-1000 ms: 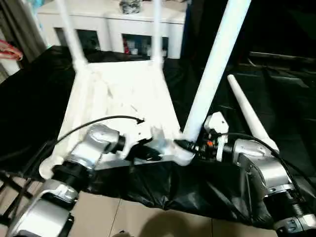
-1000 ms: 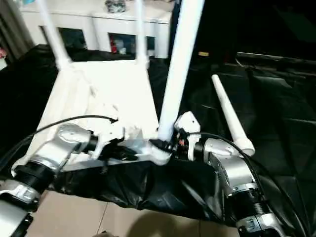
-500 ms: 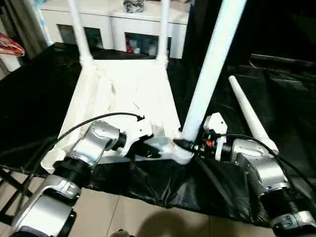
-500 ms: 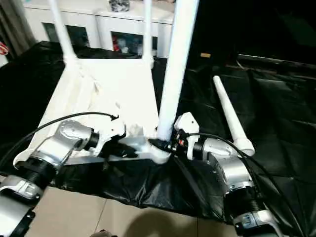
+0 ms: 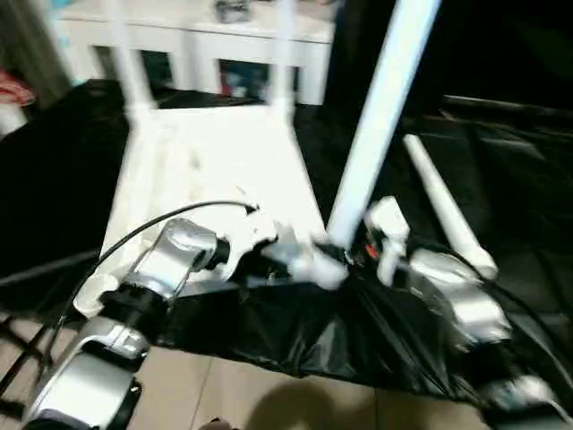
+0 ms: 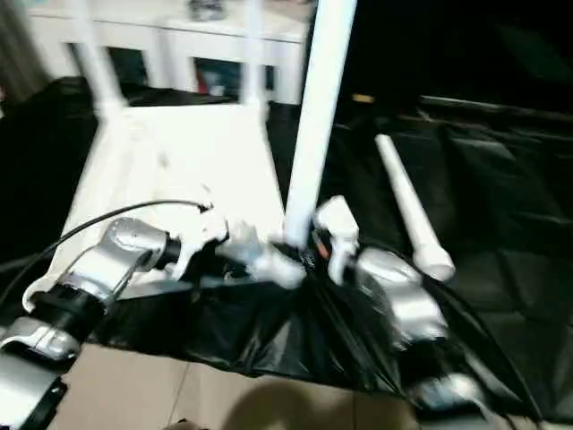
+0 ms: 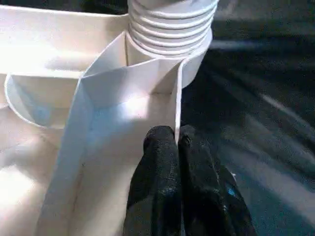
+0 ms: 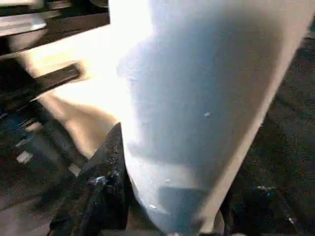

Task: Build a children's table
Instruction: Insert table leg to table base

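The children's table top (image 5: 215, 170) lies upside down on the black sheet, ribs up. Two white legs (image 5: 125, 63) (image 5: 285, 54) stand in its far corner sockets. A third leg (image 5: 380, 116) stands upright in the near right corner socket (image 7: 170, 29). My right gripper (image 5: 345, 253) is shut on that leg's base, a black finger (image 8: 106, 196) pressed against the tube. My left gripper (image 7: 177, 142) is shut on the thin rim wall of the table top just beside the same socket. A fourth leg (image 5: 443, 210) lies loose on the sheet to the right.
The black-sheeted table (image 5: 501, 161) ends just under my wrists, with tiled floor (image 5: 269, 394) below. A white cabinet with glass doors (image 5: 206, 36) stands behind the work. A black cable (image 5: 152, 228) arcs over my left forearm.
The whole picture has shifted and blurred, so the camera has moved. Both grips and the upright leg stay as they were.
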Controlling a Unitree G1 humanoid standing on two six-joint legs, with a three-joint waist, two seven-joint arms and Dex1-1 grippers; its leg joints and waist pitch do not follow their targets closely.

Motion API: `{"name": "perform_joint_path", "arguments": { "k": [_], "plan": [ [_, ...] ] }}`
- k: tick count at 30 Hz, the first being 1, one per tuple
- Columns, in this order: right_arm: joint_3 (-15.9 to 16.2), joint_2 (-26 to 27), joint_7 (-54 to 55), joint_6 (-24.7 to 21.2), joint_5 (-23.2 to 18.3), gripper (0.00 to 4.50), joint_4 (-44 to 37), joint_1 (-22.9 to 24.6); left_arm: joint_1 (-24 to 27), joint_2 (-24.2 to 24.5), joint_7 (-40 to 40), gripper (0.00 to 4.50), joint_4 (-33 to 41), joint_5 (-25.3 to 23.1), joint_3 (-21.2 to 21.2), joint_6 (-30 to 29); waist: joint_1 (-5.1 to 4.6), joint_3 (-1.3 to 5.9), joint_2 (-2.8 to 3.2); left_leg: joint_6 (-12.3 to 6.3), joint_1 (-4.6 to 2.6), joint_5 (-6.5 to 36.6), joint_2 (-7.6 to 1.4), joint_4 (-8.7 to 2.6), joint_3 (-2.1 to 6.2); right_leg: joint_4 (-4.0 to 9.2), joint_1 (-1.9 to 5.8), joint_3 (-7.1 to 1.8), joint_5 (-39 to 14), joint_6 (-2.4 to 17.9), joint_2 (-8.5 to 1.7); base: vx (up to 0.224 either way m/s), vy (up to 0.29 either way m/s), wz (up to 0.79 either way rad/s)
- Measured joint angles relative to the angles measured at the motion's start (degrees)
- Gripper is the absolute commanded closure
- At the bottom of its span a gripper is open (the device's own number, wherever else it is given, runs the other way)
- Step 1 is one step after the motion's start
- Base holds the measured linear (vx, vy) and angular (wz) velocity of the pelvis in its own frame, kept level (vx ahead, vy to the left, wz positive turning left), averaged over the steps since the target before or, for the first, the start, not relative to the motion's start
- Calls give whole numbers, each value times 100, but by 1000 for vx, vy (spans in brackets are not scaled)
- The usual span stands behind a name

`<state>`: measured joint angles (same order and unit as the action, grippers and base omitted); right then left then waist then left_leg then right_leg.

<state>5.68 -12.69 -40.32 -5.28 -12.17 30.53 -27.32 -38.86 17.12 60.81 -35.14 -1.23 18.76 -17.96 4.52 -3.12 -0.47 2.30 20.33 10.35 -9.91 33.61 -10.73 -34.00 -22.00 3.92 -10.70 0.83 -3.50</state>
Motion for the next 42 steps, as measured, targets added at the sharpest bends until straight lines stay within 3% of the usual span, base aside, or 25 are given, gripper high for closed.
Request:
{"name": "perform_joint_path", "arguments": {
  "k": [4, 10, 23, 24, 26, 33, 42],
  "plan": [
    [-308, 373, 1178, -2, 137, 259, 768, -568, -35, -599, -1177, 450, 2, -124, -230, -387, -102, -2, -4, 6, -5, 4, 1, -6, 0, -2, -5, 0, 11, 18, 0, 0, 0, 0],
    [-519, 628, 2158, 126, 314, 259, 1386, -1040, -124, -1270, -2376, 450, -32, -315, -280, -639, -100, -2, -4, 21, -2, 14, 1, -45, -1, 0, -16, 5, 28, 48, 3, 0, 0, 0],
    [-645, 798, 2368, 348, 448, 259, 1889, -1320, -190, -1314, -2534, 450, -112, -414, -280, -661, -134, -1, -3, 22, -14, 13, 1, -59, -4, 2, -19, 5, 15, 41, 6, 0, 0, 0],
    [-653, 802, 2364, 358, 449, 203, 1914, -1332, -190, -1311, -2530, 450, -112, -414, -280, -660, -136, -1, -4, 22, -15, 13, 1, -59, -4, 2, -19, 5, 16, 42, 6, 0, 0, 0],
    [-704, 830, 2345, 361, 435, 203, 1962, -1343, -190, -1308, -2513, 450, -112, -413, -280, -660, -137, -1, -3, 23, -15, 13, 1, -60, -4, 2, -19, 5, 16, 43, 6, 0, 0, 0],
    [-801, 868, 2215, 485, 367, 131, 2078, -1341, -190, -1267, -2407, 450, -88, -405, -279, -624, -131, -2, -2, 23, -3, 13, 1, -65, -6, 4, -30, 5, 25, 59, 6, 0, 0, 0],
    [-904, 807, 1464, 607, 242, 48, 1807, -1181, -186, -1064, -1955, 450, -36, -344, -252, -373, -107, -4, 1, 25, 78, 9, -2, -64, -10, -5, -111, 6, 35, 74, 7, 0, 0, 0]
  ]
}}
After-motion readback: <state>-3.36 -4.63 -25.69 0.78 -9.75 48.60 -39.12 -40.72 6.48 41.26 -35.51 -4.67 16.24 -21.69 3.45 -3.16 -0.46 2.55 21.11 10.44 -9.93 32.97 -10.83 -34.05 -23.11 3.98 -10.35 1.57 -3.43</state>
